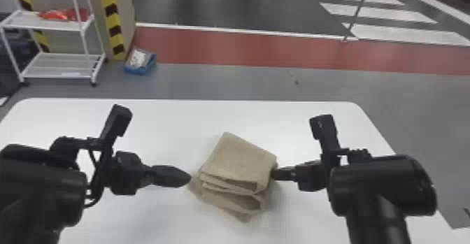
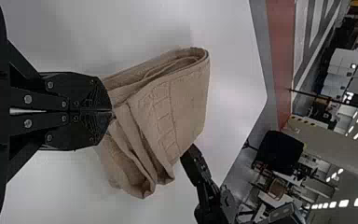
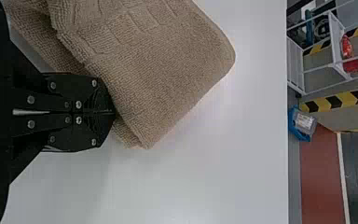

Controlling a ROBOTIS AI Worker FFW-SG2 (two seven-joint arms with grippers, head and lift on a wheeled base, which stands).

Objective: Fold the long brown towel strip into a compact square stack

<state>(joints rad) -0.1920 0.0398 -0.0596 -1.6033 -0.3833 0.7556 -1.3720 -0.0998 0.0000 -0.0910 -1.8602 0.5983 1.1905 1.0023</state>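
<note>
Well, nearest me on the robot's side, the brown towel's point(image 1: 241, 159) loose layered folds face the robot, slightly skewed. Just beyond those lowest layers, the left gripper point(image 1: 191, 177) points in at one flank and the right gripper point(image 1: 273, 174) at the other, so the bundle sits between them and I'd call neither arm clearly nearer. Both pairs of fingers are pressed together, tips at the cloth; whether either nips a thread, I can't tell. Squaring it probably calls for an even inward push. Farther off, the smoother top layer runs to a corner on the white table point(image 1: 286, 121).
</note>
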